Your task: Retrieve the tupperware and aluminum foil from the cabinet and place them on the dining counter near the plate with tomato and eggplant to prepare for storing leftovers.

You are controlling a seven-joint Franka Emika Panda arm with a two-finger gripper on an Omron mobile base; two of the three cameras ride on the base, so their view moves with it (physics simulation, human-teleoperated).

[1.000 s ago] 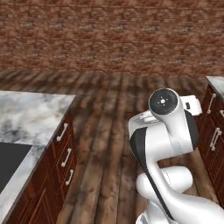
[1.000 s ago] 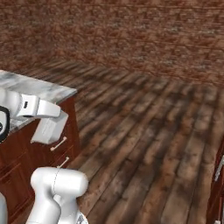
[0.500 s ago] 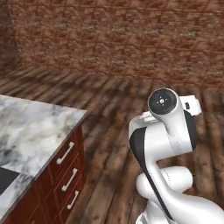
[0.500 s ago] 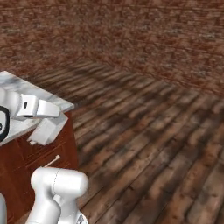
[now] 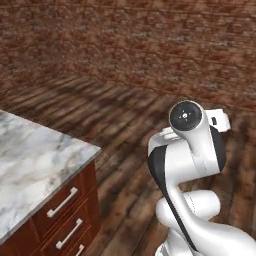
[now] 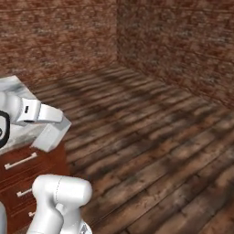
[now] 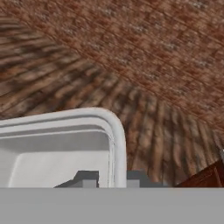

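The tupperware (image 7: 61,144) is a shallow grey-white container with a rounded, flared rim. My gripper (image 7: 113,178) is shut on that rim, one dark tip on each side of the wall. In the right base view the tupperware (image 6: 51,134) hangs tilted under the gripper (image 6: 57,122), just off the corner of a marble counter. In the left base view the hand's white end (image 5: 220,120) peeks out behind the arm's joint. The aluminum foil, the cabinet and the plate are out of view. I cannot tell whether this marble top is the dining counter.
A white marble counter (image 5: 30,165) with grey veins sits at lower left, on red-brown drawers with silver handles (image 5: 62,202). Its corner shows at the left of the right base view (image 6: 18,132). Dark wooden floor (image 6: 151,137) stretches ahead to brick walls (image 5: 150,45).
The whole picture has swung: the base has turned, so the counter sits further left and a wall corner has come into sight. The gripper stays shut on the tupperware.
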